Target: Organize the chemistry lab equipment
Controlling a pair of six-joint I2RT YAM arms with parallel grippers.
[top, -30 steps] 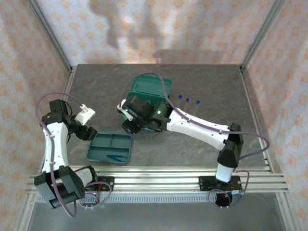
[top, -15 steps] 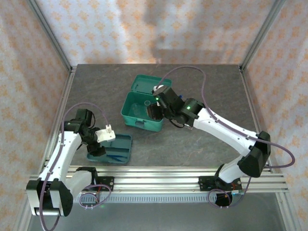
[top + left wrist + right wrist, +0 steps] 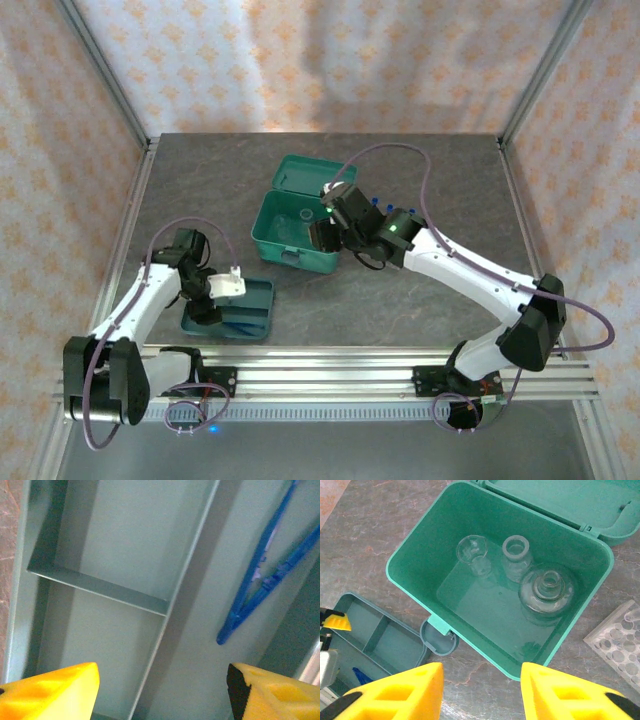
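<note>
Tweezers (image 3: 260, 585) lying in the tray (image 3: 125, 535), glass vessels (image 3: 547, 590) sitting in the case (image 3: 410, 555).
Your left gripper (image 3: 162, 675) is hovering low over the flat teal divided tray at the near left of the table (image 3: 400, 310), its yellow fingers (image 3: 55, 687) standing wide apart with nothing between them; the blue tweezers are lying in the tray's long compartment. Your right gripper (image 3: 481, 672) is hanging above the open teal case in the middle of the table, its jaws parted and gripping nothing. Three clear glass vessels are resting on the case floor. The perforated rack (image 3: 620, 635) is standing just right of the case, and the blue caps of the test tubes (image 3: 376, 203) are showing beside your right arm.
</note>
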